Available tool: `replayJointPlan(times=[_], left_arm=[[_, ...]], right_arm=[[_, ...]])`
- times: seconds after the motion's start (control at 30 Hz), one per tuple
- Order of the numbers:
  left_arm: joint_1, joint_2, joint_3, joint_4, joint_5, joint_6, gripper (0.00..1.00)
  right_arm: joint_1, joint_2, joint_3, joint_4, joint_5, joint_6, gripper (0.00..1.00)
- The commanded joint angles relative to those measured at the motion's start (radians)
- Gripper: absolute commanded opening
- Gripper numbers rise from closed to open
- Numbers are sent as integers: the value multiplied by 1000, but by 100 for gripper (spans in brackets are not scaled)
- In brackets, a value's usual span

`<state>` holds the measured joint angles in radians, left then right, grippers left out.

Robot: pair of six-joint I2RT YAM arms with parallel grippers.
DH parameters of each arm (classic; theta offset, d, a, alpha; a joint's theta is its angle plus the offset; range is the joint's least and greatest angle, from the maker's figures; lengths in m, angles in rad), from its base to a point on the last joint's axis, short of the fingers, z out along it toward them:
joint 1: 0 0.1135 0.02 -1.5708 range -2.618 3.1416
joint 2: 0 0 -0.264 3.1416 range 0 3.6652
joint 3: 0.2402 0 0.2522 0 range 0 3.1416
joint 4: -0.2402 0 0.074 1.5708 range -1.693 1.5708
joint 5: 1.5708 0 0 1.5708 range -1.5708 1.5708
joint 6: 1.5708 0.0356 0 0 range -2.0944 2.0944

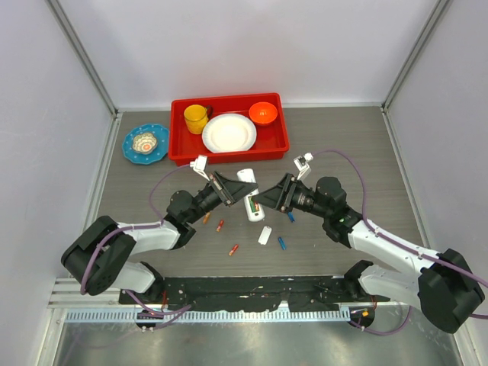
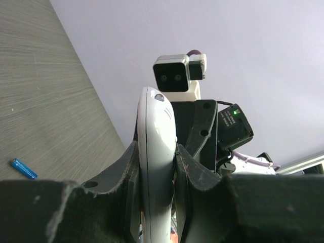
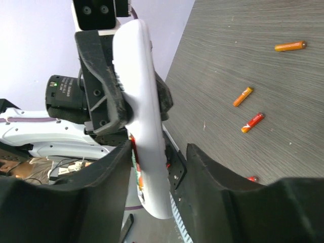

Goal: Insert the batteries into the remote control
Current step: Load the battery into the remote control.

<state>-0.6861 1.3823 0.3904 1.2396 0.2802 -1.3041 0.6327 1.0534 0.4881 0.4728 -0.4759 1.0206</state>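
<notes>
Slim white remote control (image 1: 252, 210) clamped in left hand (image 1: 233, 191), mid-frame.
Right hand (image 1: 264, 200) open astride its lower end; thin orange and blue batteries (image 1: 219, 225) loose on grey worktop (image 1: 343, 137).

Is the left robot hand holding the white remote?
Yes, the left gripper is shut on the remote control, pressing it from both sides.

The top camera looks steeply down from behind the robot over the whole table (image 1: 366, 137). Each wrist camera rides close behind its own jaws, the two facing each other (almost lens to lens); all three views share the remote control (image 1: 251, 204) mid-table.
</notes>
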Motion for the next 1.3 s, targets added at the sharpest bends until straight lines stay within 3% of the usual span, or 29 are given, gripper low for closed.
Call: replayJointPlan(times=[0.0,0.13,0.47,0.83,1.13,1.27], left_arm=[[2,-29,36,307,-9,2,0],[2,-19,13,307,-10,2,0],[2,-19,21,307,-9,-4,0],[2,-11,34,307,-4,-17,0],[2,-23,42,307,2,-20,0],[2,-28,38,307,-1,-21,0]], right_arm=[[-2,-27,-2,-23,10,15,55],[-4,-40,10,4,-3,29,58],[-4,5,24,-39,-121,-47,48],[-4,34,6,1,-156,-42,48],[-4,54,0,-26,-135,-56,19],[-4,57,3,-28,-129,-56,13]])
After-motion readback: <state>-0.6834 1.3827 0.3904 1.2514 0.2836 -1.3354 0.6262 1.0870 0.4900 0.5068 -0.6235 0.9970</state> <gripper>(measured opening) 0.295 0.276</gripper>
